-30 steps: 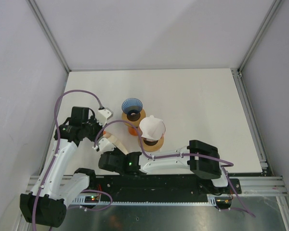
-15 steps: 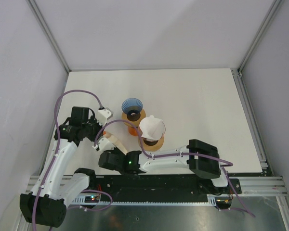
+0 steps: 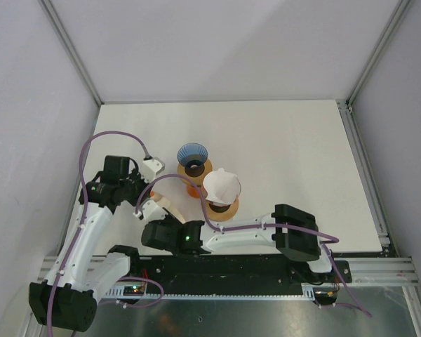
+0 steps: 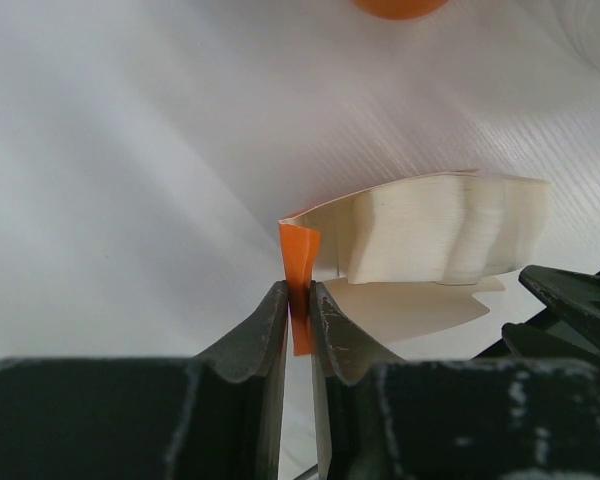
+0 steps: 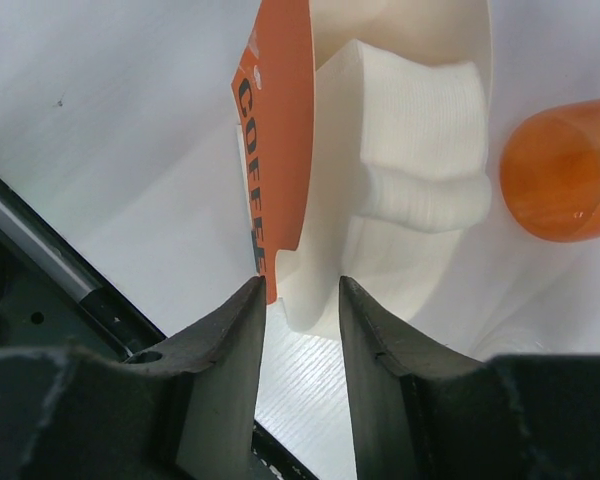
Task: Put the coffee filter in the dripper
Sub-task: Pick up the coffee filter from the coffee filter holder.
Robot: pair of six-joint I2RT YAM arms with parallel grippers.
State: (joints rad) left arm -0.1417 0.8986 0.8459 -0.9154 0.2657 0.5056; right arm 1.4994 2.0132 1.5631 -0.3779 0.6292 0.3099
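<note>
A white table (image 3: 288, 140) sits enclosed by pale lilac walls (image 3: 217, 42) with aluminium frame rails (image 3: 70, 49).

- Top external: fixed high over the near edge, looking down on the whole table (image 3: 288, 140); distant.
- Left wrist: low and very close, looking out past the left gripper (image 4: 298, 295) at the filter pack (image 4: 430, 230).
- Right wrist: close, looking past the right gripper (image 5: 300, 290) at the same pack from the opposite side.
- Shared by all three: that pack and the table around it.

**Colours on the white tabletop (image 3: 288, 154).**
Orange filter packet (image 5: 275, 130) with black lettering; ribbed white filters (image 5: 420, 140); orange cup (image 3: 224, 209); blue dripper (image 3: 191, 154).
</note>
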